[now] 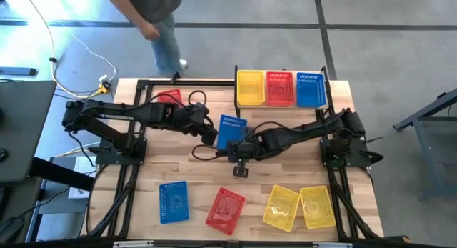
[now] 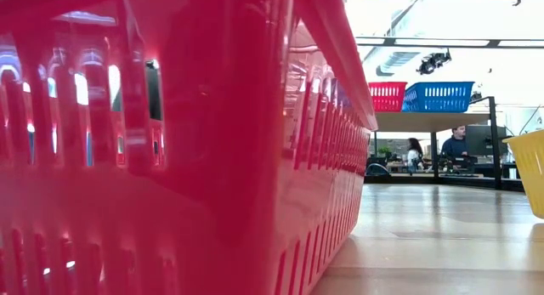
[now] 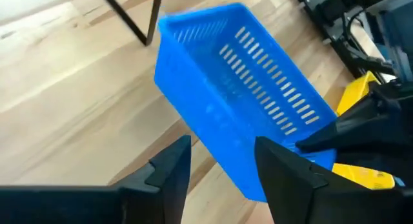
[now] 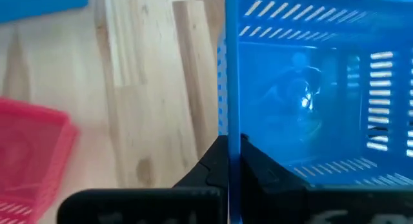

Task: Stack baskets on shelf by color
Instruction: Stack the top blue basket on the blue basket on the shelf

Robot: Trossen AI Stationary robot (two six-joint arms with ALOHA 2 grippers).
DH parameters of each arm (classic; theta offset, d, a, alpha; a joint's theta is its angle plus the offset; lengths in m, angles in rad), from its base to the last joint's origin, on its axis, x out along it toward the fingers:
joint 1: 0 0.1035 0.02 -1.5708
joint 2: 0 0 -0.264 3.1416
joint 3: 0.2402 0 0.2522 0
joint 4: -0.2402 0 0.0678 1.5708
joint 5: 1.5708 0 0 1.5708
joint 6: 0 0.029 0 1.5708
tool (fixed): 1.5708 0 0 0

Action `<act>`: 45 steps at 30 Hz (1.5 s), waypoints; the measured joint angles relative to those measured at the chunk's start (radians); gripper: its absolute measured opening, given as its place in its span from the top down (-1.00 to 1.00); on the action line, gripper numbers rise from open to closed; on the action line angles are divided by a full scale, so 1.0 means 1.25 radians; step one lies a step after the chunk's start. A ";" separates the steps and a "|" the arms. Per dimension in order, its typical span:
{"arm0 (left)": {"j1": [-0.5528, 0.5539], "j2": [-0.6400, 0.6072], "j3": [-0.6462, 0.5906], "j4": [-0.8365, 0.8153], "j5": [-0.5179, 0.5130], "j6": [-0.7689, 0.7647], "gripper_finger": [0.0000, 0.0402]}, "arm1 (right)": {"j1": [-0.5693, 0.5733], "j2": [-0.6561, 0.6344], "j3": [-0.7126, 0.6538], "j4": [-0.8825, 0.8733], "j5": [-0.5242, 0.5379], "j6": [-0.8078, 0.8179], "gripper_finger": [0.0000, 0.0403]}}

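Note:
A blue basket (image 1: pixel 230 131) is at the table's middle, tilted, between my two grippers. My right gripper (image 1: pixel 240 148) (image 4: pixel 232 153) is shut on it. My left gripper (image 1: pixel 209 136) (image 3: pixel 222 166) is open, its fingers on either side of the basket's near corner (image 3: pixel 255 182). The shelf (image 1: pixel 281 105) stands at the far right edge and carries a yellow basket (image 1: pixel 250 87), a red basket (image 1: pixel 280 88) and a blue basket (image 1: pixel 309 89), each on its bottom. One red basket (image 1: pixel 169 98) lies under my left arm. My right gripper pinches the blue basket's side wall at its rim (image 4: pixel 231 130), one finger inside the basket and one outside. The fingers come down at a slant from the table's right side. The basket sits tilted in the hold, its open side turned sideways. Whether my left gripper's fingers (image 3: pixel 284 169) touch the basket, I cannot tell.
Along the near edge lie a blue basket (image 1: pixel 173 201), a red basket (image 1: pixel 226 209) and two yellow baskets (image 1: pixel 281 206) (image 1: pixel 317 206). The red one (image 2: pixel 170 159) fills most of the low view. A person (image 1: pixel 153 19) stands beyond the far edge.

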 joint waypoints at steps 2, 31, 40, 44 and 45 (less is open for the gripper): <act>0.007 -0.010 0.000 0.003 0.004 0.025 0.20 | 0.008 -0.006 0.000 -0.016 -0.003 0.020 1.00; 0.109 -0.122 0.000 0.045 0.010 0.215 0.22 | 0.014 -0.373 0.000 -0.308 0.217 -0.098 1.00; 0.141 -0.122 0.000 0.058 0.010 0.215 0.22 | -0.087 -0.531 -0.004 -0.426 0.237 -0.193 1.00; 0.156 -0.122 0.000 0.065 0.010 0.215 0.22 | -0.142 -0.584 -0.031 -0.472 0.236 -0.247 1.00; 0.160 -0.122 0.000 0.069 0.010 0.215 0.22 | -0.156 -0.599 -0.046 -0.472 0.236 -0.264 1.00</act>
